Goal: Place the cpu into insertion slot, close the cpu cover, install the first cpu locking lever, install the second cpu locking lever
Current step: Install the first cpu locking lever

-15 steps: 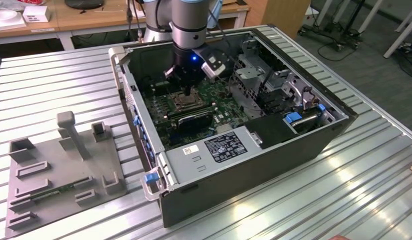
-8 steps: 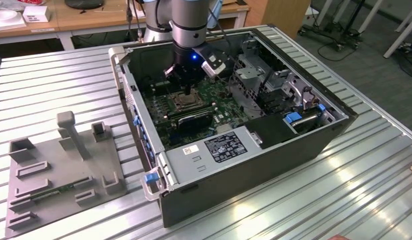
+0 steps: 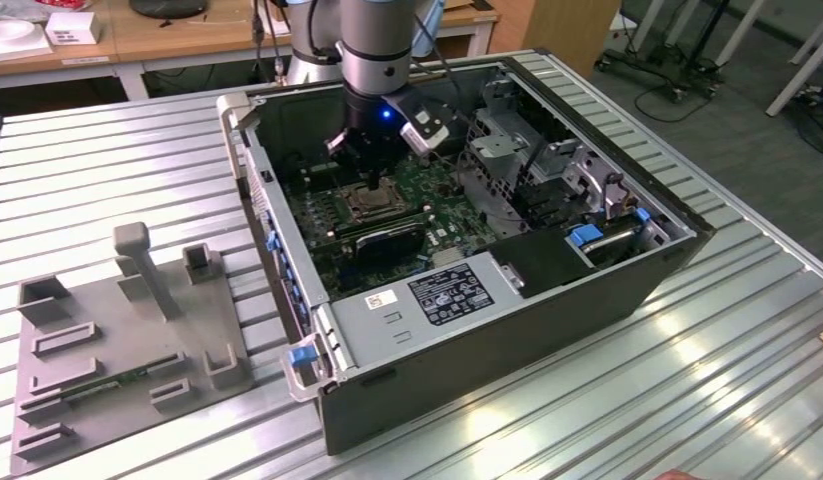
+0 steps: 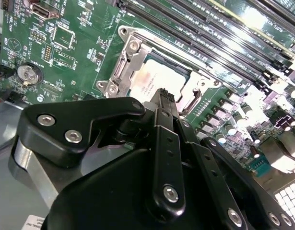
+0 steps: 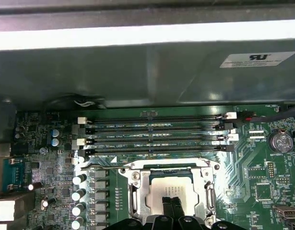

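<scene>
Hovering low inside the open dark computer case (image 3: 611,290), my black two-fingered gripper (image 5: 172,205) is clenched, its fingers (image 4: 165,103) pressed together with nothing between them. The tip is right over the small square silver-grey cpu (image 5: 161,188), near the middle of its pale top; I cannot tell whether it touches the metal.

That cpu lies flat in the square insertion slot (image 3: 352,210), which sits on the green motherboard (image 4: 75,52) just beside the long black memory slots (image 5: 152,139). The thin silvery metal cpu cover (image 4: 132,56) lies down around the chip, whose top shows through its window. I cannot tell how the locking levers stand.

The case rests on the ribbed metal tabletop (image 3: 731,380), around its middle. A grey fixture plate with upright pegs (image 3: 118,350) lies toward the tabletop's edge at the exterior view's left, close beside the case.
</scene>
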### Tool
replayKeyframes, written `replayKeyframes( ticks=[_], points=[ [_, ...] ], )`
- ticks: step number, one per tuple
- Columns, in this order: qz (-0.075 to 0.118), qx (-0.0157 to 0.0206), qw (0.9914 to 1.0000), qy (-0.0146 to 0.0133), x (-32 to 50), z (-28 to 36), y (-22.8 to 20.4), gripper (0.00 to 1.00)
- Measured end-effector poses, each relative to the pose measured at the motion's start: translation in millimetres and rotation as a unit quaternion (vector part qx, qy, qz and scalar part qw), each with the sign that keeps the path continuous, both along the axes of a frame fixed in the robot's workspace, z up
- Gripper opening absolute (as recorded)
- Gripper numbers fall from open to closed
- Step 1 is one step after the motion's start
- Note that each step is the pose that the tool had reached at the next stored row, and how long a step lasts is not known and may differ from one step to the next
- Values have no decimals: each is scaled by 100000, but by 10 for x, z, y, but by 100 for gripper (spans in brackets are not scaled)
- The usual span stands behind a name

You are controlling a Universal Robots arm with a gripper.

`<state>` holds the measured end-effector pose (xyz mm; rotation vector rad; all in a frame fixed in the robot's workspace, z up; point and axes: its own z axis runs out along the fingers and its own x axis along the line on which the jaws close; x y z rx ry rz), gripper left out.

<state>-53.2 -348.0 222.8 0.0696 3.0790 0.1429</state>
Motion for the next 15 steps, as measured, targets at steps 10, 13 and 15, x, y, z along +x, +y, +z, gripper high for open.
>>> replayKeyframes(
  ticks=[10, 13, 15],
  points=[
    [-12, 194, 99999, -263, -52, 0, -1, 10],
    [-4, 408, 99998, -400, -84, 0, 1, 10],
    [2, 411, 99998, -407, -87, 0, 1, 10]
  ],
)
